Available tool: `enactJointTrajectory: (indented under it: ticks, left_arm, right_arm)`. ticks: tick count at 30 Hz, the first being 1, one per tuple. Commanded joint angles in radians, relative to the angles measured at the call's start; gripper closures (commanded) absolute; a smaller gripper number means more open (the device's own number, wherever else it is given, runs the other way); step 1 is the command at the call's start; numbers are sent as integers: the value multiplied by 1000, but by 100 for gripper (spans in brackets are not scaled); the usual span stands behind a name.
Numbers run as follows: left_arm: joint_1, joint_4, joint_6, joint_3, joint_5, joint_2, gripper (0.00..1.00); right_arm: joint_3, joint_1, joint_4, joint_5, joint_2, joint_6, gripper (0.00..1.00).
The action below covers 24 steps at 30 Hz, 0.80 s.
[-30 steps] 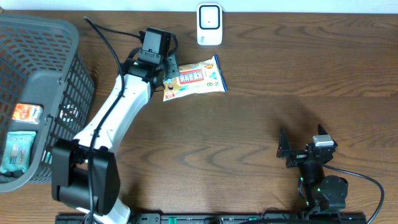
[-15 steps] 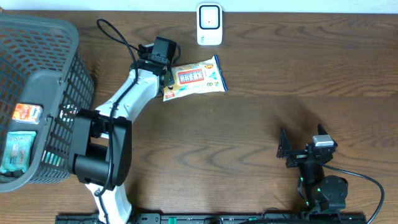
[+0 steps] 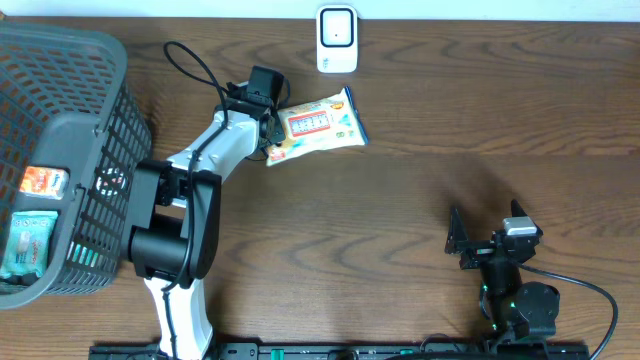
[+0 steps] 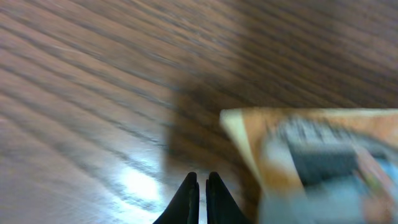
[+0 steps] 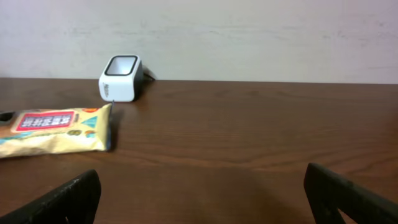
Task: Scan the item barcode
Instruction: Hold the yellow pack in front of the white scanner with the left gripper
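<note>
Overhead: the snack packet is lying flat on the worktop, just below the white scanner. The left gripper is right at the packet's left edge. The grey basket sits far left. The right gripper is parked well away, near the front right.

Left wrist: blurry, but the jaws are pinched together with nothing between them, and the packet is just off to the right.

Right wrist: jaws spread wide and empty, with the packet and scanner far off.
</note>
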Motion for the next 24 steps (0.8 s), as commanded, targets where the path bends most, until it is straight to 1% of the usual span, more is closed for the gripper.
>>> enactJointTrajectory:
  ticks: [1,3,8,16,21,24]
  left_arm:
    - [-10,24,-9,11,42,-3,92]
    - [-21,45,-8,11,54,-6,92]
    - [-48,110,-8,11,167,-6,93]
    - [-96,214,-3,11,194,-6,93]
    - [-122,293,107,11,375,-6,93]
    - [-138,332,113,11,433,-6,93]
  right_arm:
    - [-1,-3,-3,0,-2,10,1]
    - [-1,-3,-3,0,-2,10,1]
    - [-1,-3,-3,0,-2,10,1]
    - [-1,-3,-3,0,-2,10,1]
    - [-1,-3,-3,0,-2,10,1]
    - [-1,-3,-3,0,-2,11,1]
